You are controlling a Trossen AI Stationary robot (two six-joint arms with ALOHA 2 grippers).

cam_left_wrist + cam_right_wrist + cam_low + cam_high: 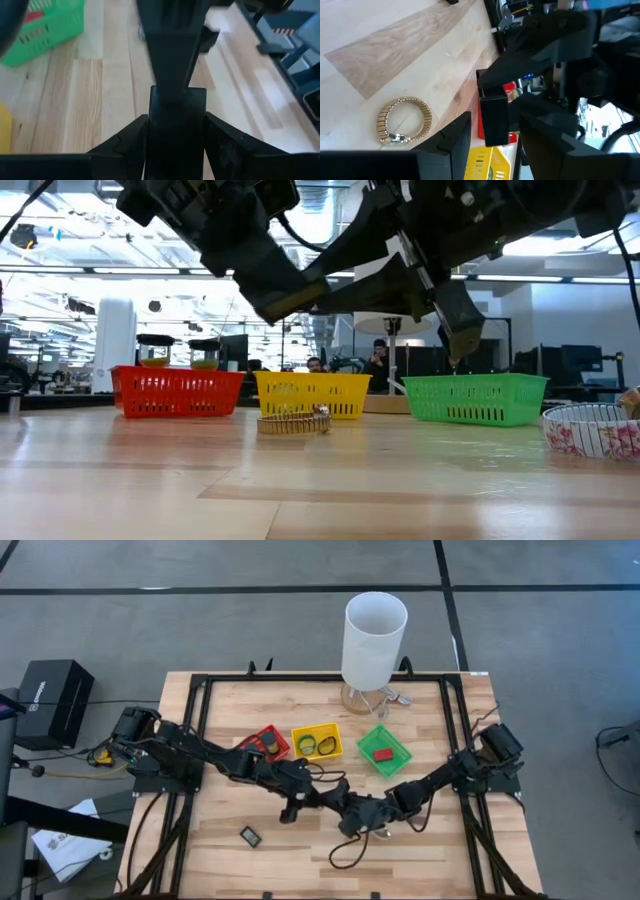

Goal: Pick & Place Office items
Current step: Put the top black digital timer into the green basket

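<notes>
Both grippers meet above the table's near middle. My left gripper (352, 812) (177, 150) is shut on a black rectangular piece (177, 117). My right gripper (374, 812) (492, 147) faces it, open, with its fingers on either side of that same piece (494, 120) and a narrow gap showing on each side. A gold band (405, 120) (293, 421) lies flat on the wood below them. Another small dark piece (250, 836) lies flat toward the table's near left. My left gripper pinches the black rectangular piece (177, 100) between its two fingers (125, 145), filling the gap between them. The piece is lifted clear of the table and points toward the right gripper. The dark right gripper beyond hides its far end.
Three baskets stand in a row across the table's middle: the red basket (265, 743), the yellow basket (317, 742) with rings, and the green basket (384, 752) with a red piece. A tall white cylinder (375, 640) stands at the far edge. People show in the room beyond.
</notes>
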